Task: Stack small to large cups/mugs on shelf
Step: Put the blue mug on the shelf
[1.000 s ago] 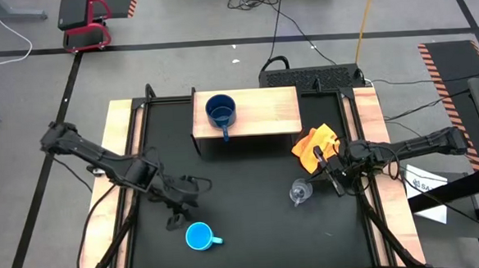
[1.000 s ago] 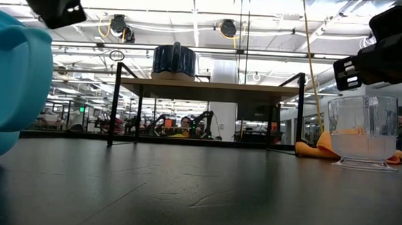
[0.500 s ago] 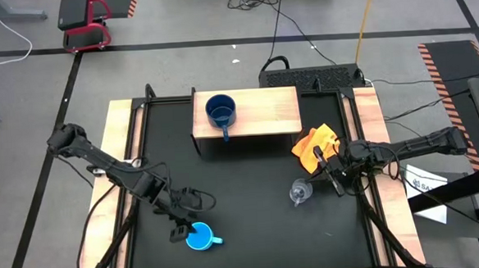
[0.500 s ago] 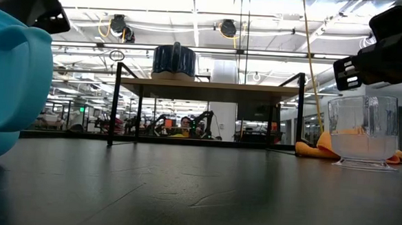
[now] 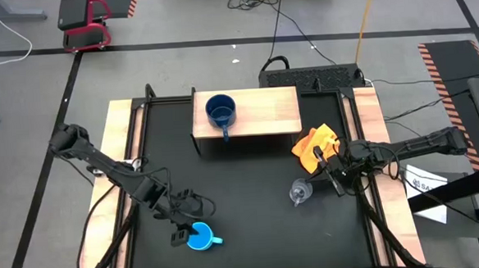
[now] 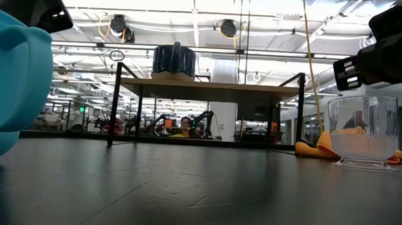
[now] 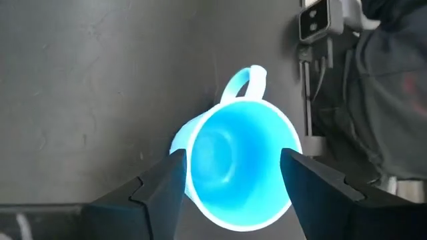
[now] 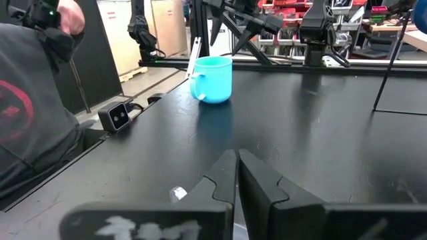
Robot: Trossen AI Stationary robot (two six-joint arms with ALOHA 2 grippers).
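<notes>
The light sky-blue mug (image 5: 200,236) stands upright on the black table near its near edge, handle toward the right. My left gripper (image 5: 187,229) is open just above it. In the left wrist view its two fingers (image 7: 160,187) stand on either side of the mug's rim (image 7: 237,170); no touch shows. The clear glass cup (image 5: 300,192) stands at the right. My right gripper (image 5: 328,174) is shut and empty beside it. The navy-blue mug (image 5: 220,110) stands on the left part of the shelf's wood top (image 5: 263,108), handle toward the near edge.
An orange-yellow cloth (image 5: 316,146) lies between the shelf and my right gripper. Pale wooden planks (image 5: 122,156) run along the table's left and right sides. A person (image 8: 33,100) stands at the table's near edge. Open black table surface (image 5: 242,191) lies between the two cups.
My left gripper has moved toward the table's near edge and down, until its open fingers stand around the light-blue mug. The mug has stayed where it was.
</notes>
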